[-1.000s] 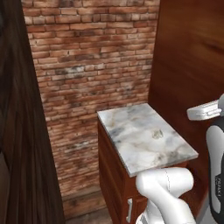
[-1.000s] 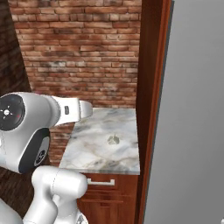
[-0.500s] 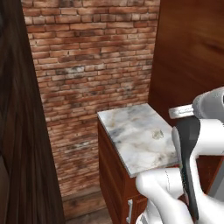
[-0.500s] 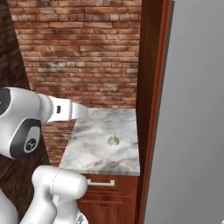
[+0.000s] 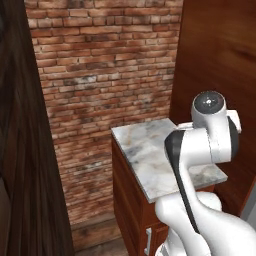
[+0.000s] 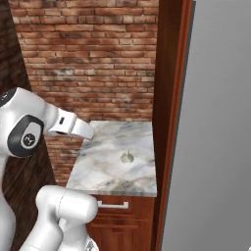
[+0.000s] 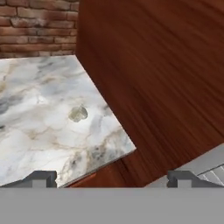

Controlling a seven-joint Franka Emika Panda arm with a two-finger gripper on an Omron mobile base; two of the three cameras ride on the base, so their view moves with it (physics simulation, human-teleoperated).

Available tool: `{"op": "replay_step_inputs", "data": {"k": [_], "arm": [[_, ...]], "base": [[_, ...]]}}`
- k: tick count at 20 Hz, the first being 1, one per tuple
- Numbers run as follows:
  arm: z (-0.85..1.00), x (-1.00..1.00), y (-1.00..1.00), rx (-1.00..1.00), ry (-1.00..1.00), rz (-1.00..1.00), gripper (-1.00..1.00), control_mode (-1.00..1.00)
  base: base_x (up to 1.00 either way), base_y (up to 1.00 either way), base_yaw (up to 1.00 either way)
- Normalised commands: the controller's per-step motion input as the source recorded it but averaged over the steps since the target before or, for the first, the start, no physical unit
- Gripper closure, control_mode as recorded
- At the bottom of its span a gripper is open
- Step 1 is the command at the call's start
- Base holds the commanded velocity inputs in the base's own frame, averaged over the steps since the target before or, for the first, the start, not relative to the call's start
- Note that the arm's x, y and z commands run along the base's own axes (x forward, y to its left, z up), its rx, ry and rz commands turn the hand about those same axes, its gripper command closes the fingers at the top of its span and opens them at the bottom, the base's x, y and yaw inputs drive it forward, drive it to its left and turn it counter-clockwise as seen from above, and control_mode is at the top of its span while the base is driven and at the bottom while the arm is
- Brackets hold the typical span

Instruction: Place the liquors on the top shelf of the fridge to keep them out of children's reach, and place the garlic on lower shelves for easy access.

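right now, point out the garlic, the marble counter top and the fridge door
garlic (image 7: 78, 113): hand view, middle of the bulb.
marble counter top (image 6: 112, 166): right base view, bare marble left of the garlic.
fridge door (image 6: 215, 147): right base view, flat grey front.

- The setting was a domestic kitchen, computer-rendered rather than real.
- A red brick wall (image 5: 105, 70) filled the upper left and centre of the left base view.
- A marble-topped counter (image 6: 110, 162) on a wood base with a drawer handle (image 6: 113, 205) sat at lower centre of the right base view.
- A tall dark wood cabinet (image 7: 153, 70) adjoined it.
- A plain grey fridge (image 6: 215, 137) occupied the right side.
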Motion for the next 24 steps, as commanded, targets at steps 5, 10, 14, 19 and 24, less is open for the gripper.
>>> {"op": "replay_step_inputs", "data": {"k": [5, 10, 14, 19, 24], "arm": [[-0.49, 0.14, 0.02, 0.13, 0.18, -0.15, -1.0, -1.0], [-0.7, 0.12, 0.0, 0.26, 0.0, -0.15, -1.0, -1.0], [-0.52, 0.23, -0.01, 0.22, 0.0, -0.19, -1.0, -1.0], [-0.16, 0.31, -0.12, 0.16, 0.03, -0.2, -1.0, -1.0], [-0.01, 0.39, -0.17, 0.05, 0.1, -0.12, -1.0, -1.0]], "base": [[0.0, 0.0, 0.0], [0.0, 0.0, 0.0], [0.0, 0.0, 0.0], [0.0, 0.0, 0.0], [0.0, 0.0, 0.0]]}}
